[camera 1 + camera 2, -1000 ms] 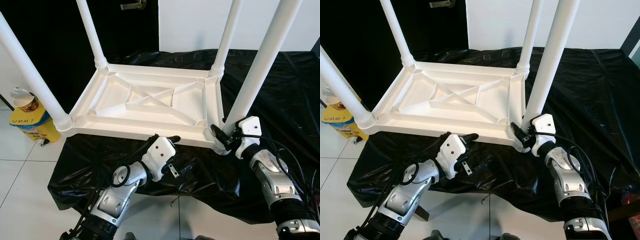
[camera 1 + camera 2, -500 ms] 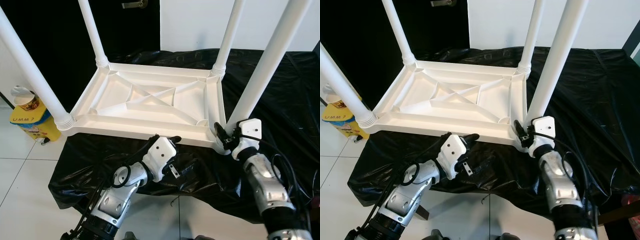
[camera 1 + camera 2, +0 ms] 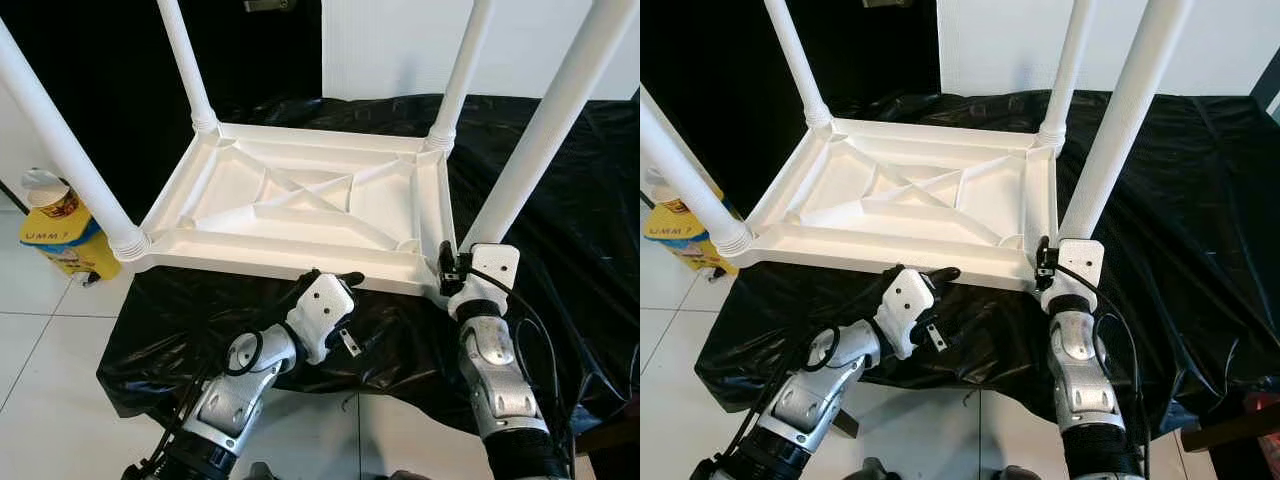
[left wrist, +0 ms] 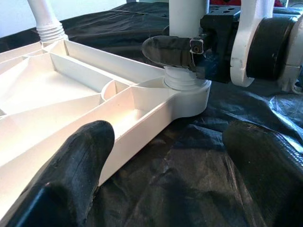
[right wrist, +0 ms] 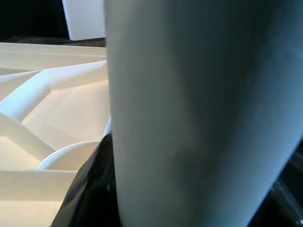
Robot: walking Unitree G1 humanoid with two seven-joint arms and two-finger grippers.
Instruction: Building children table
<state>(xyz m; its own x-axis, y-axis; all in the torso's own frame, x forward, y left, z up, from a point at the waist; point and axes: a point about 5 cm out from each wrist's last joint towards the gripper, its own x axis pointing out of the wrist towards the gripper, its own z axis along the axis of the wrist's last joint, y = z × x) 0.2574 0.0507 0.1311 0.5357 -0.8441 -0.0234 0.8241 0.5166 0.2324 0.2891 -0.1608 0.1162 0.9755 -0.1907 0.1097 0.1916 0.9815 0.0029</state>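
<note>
- since a second ago the right gripper (image 3: pixel 447 272) has swung round the near right leg (image 3: pixel 540 140), its arm now straighter; fingers clamped on the leg's base
- left gripper (image 3: pixel 335 300) spread open beside the upturned table (image 3: pixel 300 205)'s near edge, above the black sheet (image 3: pixel 580 200)

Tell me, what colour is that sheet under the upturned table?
Black and glossy sheet, shown best in the left eye view.
</note>
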